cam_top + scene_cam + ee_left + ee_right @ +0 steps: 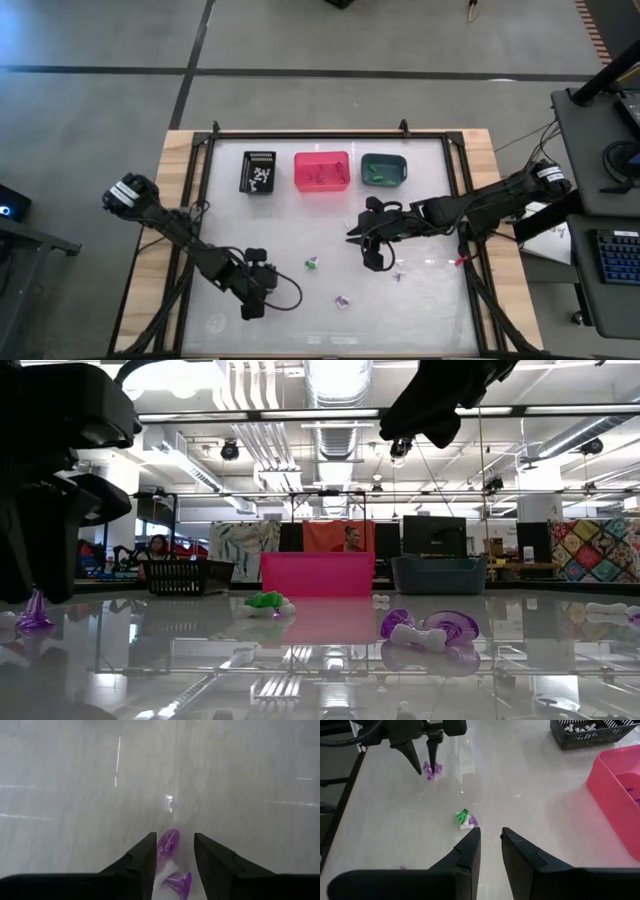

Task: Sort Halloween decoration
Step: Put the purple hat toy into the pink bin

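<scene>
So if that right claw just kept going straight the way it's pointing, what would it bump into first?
Probably the small green trinket lying on the table ahead of the right gripper; depth is hard to judge.

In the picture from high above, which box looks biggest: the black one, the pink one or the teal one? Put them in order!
1. Pink bin, the largest.
2. Teal bin, next.
3. Black bin, narrowest, so probably smallest, though close to the teal one.

All three sit in one row, so nearness to the camera does not skew this.
</scene>
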Controlling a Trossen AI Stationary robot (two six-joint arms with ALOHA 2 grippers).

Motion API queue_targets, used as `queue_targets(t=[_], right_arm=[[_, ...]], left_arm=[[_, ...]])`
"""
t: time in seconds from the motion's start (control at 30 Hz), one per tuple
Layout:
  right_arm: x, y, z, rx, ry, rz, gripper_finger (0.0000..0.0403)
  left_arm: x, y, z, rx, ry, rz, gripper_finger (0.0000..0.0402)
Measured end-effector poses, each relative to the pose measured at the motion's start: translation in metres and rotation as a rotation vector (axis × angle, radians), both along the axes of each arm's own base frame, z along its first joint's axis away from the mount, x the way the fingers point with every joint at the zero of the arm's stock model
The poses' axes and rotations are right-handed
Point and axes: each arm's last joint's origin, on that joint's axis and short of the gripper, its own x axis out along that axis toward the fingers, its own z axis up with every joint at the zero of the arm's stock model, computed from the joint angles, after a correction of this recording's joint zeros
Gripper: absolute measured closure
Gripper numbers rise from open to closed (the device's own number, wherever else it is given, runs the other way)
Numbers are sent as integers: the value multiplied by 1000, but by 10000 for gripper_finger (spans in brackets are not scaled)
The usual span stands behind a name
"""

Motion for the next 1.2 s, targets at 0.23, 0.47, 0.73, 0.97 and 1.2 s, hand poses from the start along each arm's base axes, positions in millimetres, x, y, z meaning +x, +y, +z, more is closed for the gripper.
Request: queue_targets(t=[0.23, 0.47, 0.73, 0.97, 1.2], right_arm=[[0, 0, 0, 0, 0, 0, 335], [0, 0, 0, 0, 0, 0, 335], [0, 0, 0, 0, 0, 0, 335], [0, 0, 0, 0, 0, 0, 335], [0, -1, 0, -11, -3, -14, 335]], left_arm=[[0, 0, 0, 5, 0, -9, 337], [1, -1, 1, 11, -5, -25, 397], [10, -6, 22, 101, -65, -104, 400], [18, 10, 60, 336, -177, -173, 401], [30, 70, 98, 466, -270, -126, 401]])
